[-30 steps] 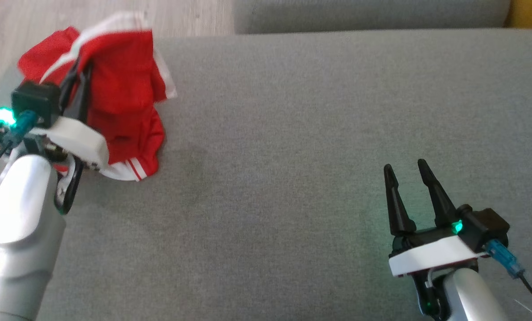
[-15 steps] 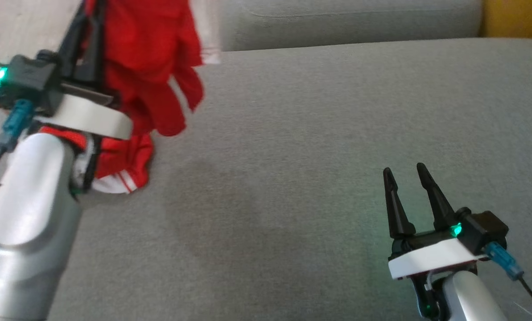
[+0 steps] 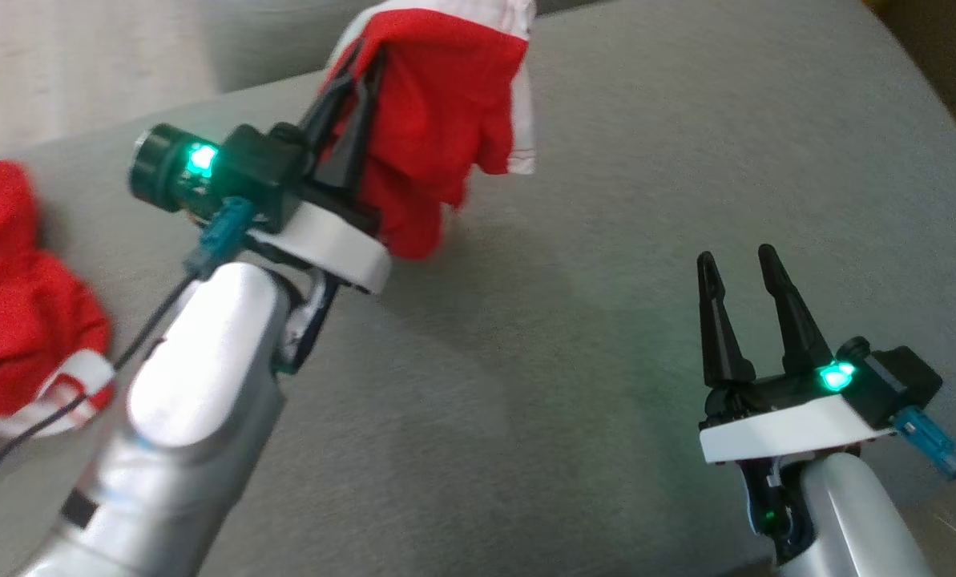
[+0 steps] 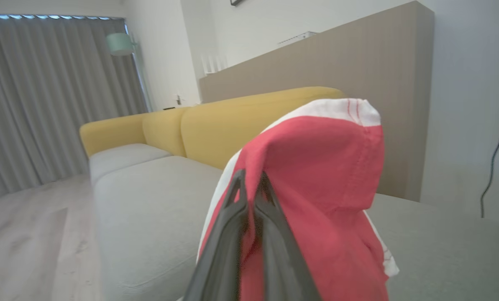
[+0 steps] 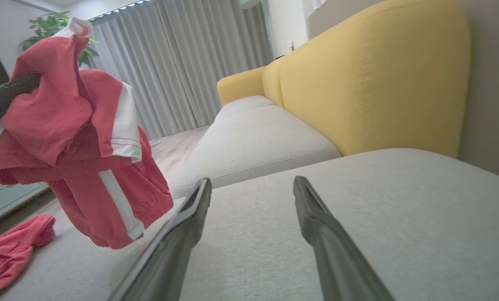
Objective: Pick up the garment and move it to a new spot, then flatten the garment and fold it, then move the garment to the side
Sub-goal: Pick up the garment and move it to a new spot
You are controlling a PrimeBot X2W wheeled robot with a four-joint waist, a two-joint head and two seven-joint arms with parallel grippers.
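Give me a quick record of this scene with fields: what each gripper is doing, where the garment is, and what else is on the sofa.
left gripper: shut, pinching a fold near the top of the red garment
garment state: bunched, white bands showing, hanging clear of the grey cushion
right gripper: open, empty, low over the cushion
other cloth: second red piece, crumpled on the cushion to the robot's left
background: yellow backrest
task stage: garment lifted, not yet set down or flattened

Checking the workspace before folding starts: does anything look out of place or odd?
A second red garment lies crumpled at the left edge of the grey cushion, apart from the held garment bunched in the left gripper.
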